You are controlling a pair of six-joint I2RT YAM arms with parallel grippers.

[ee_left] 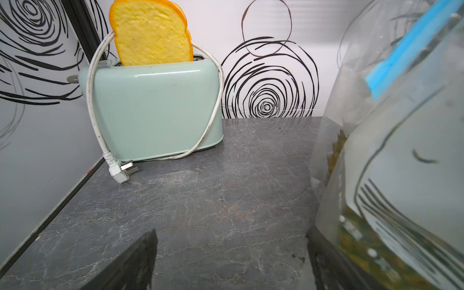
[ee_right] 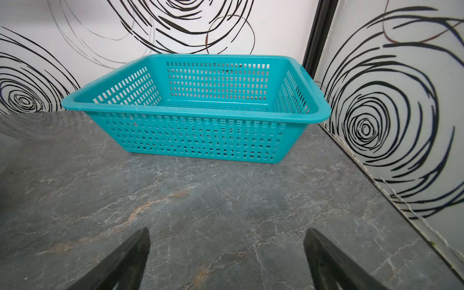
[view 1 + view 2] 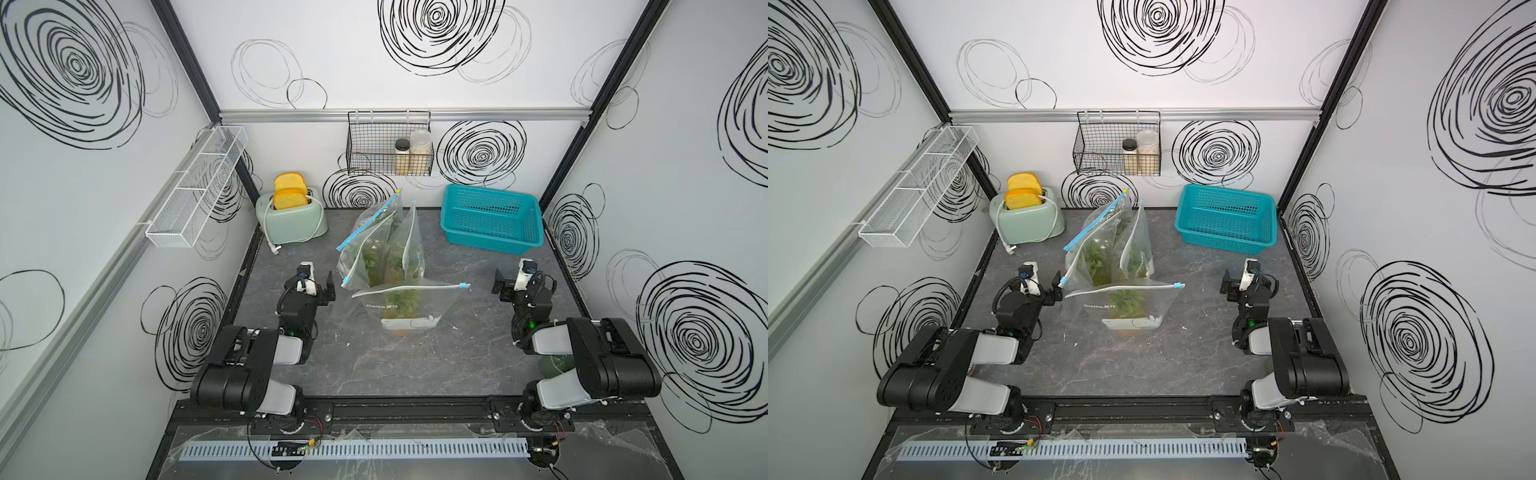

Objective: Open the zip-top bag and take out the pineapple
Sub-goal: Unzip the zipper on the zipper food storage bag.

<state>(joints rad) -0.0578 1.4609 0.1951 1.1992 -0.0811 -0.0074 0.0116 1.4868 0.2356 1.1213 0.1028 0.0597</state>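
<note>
In a top view, left gripper (image 3: pixel 318 279) and right gripper (image 3: pixel 513 277) gape empty, flanking zip-top bags (image 3: pixel 409 305); toaster (image 3: pixel 291 224), basket (image 3: pixel 490 240) behind.

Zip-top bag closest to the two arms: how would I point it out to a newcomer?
On the dark marbled tabletop, between the mint-green toaster and the teal plastic basket, clear plastic bags stand clustered. The clear zip-top bag you want is nearest the two black arms. Its white zip alone runs crosswise, lettering readable below; the others' zips slant steeply.
</note>
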